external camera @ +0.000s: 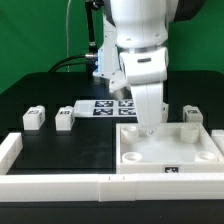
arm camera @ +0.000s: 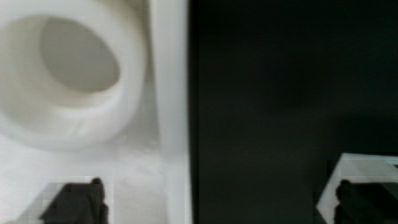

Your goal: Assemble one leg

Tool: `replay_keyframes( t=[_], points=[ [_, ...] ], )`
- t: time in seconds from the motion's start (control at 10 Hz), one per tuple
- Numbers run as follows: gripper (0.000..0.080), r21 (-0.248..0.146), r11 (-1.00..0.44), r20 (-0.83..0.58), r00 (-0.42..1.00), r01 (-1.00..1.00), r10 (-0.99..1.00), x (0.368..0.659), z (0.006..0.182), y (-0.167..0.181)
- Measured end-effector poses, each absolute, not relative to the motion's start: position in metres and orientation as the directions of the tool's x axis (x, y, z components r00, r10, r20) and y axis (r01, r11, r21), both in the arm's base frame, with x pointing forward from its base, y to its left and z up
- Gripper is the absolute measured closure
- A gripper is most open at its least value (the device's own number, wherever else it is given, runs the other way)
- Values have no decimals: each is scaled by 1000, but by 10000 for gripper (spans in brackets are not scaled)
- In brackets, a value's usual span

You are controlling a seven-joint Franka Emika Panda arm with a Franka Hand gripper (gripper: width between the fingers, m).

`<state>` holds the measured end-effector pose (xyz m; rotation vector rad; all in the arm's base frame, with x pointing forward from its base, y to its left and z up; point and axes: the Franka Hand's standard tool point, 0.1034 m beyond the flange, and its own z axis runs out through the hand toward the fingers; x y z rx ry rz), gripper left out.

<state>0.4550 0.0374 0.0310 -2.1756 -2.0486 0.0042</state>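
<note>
At the far corner of the square panel (external camera: 150,168) on the exterior view's left, the gripper (external camera: 148,127) points straight down, its tip low at the panel's rim. Seen from the wrist, the gripper (arm camera: 217,200) has its fingertips (arm camera: 75,200) set wide apart. One is over the panel (arm camera: 169,110) beside a rounded recess (arm camera: 71,70), and the other is over the black table (arm camera: 285,90). Only the rim and bare table show between them, so nothing is gripped.

The leg (external camera: 192,115) closest to the panel stands on the table just past the panel's far edge, toward the exterior view's right, clear of the gripper. A second leg (external camera: 66,118) and a third leg (external camera: 33,118) stand side by side, well off the panel toward the exterior view's left. The marker board (external camera: 108,106) lies flat beyond the panel, partly behind the arm. A white rail (external camera: 60,185) runs along the table's front edge, passing just in front of the panel's near side.
</note>
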Motion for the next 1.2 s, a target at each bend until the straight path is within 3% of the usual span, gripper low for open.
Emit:
replay_keyframes(
  t=[0.2,0.5,0.8,1.0,1.2],
  points=[
    [151,-89,-101,78,108,991,991,446,54,37],
    [151,-94,-157,71,164,983,984,443,56,37],
    [151,-111,-450,45,456,886,889,442,54,38],
    [151,-110,-701,30,707,705,707,436,45,43],
    [151,-103,-858,18,863,504,505,430,42,61]
  ],
)
